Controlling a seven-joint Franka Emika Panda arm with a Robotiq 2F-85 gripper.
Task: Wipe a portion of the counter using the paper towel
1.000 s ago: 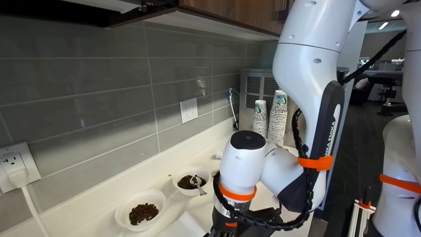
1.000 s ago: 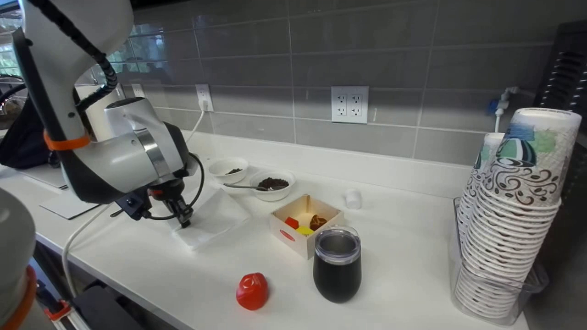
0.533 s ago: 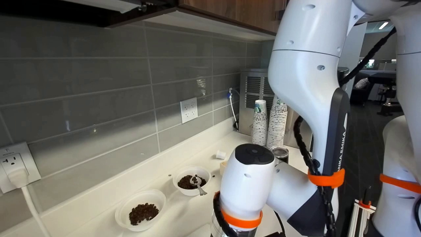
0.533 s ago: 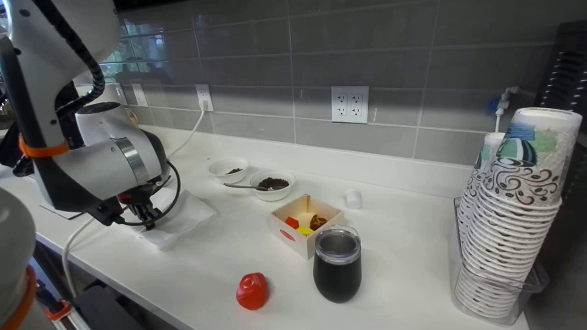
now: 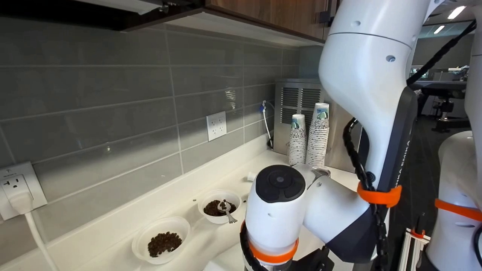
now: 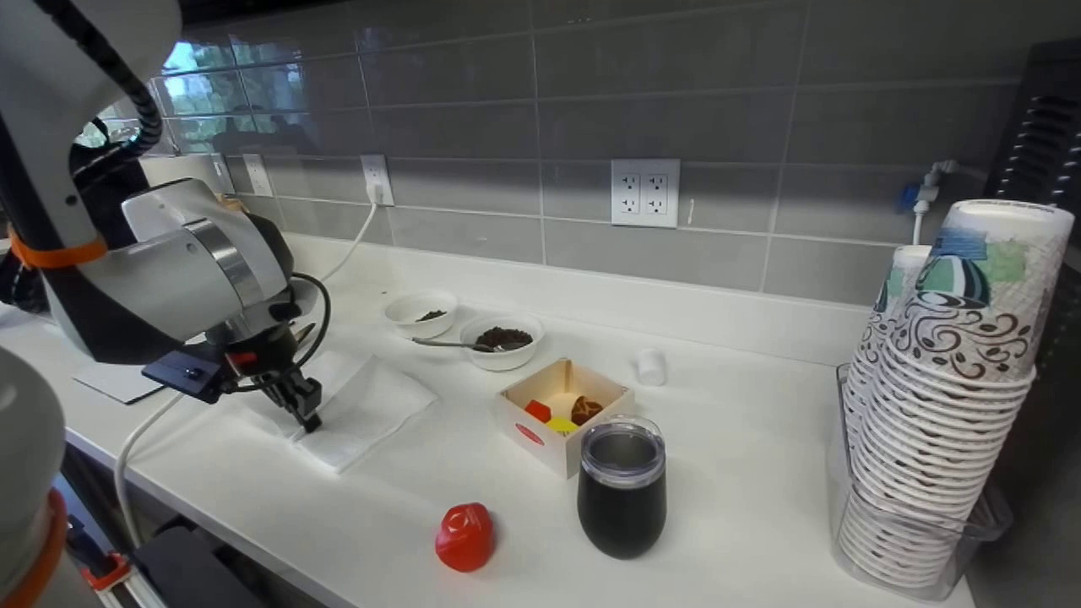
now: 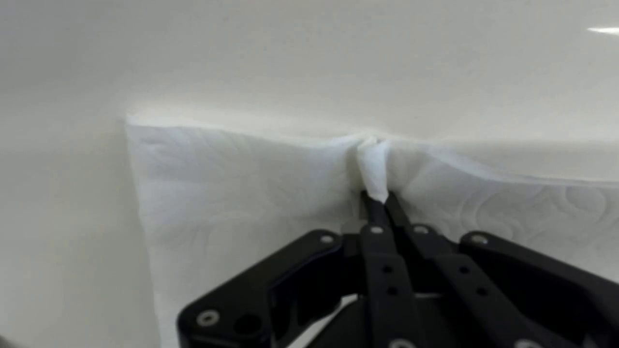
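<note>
The white paper towel lies spread on the pale counter, with its near edge bunched up. My gripper is shut on a pinched fold of this towel in the wrist view. The fingers point down and hold the towel at the counter's surface. In an exterior view the gripper stands at the towel's near part. In an exterior view only a corner of the towel shows, and the fingertips are out of view below the frame.
Two white bowls of dark beans stand behind the towel, one with a spoon. A wooden box, black tumbler, red pepper-like object, small white cup and cup stacks stand to the right.
In an exterior view, my gripper slid left with the towel, then partly back right. The towel moved along with it over the counter. The grip stayed shut; bowls and other objects have not moved.
</note>
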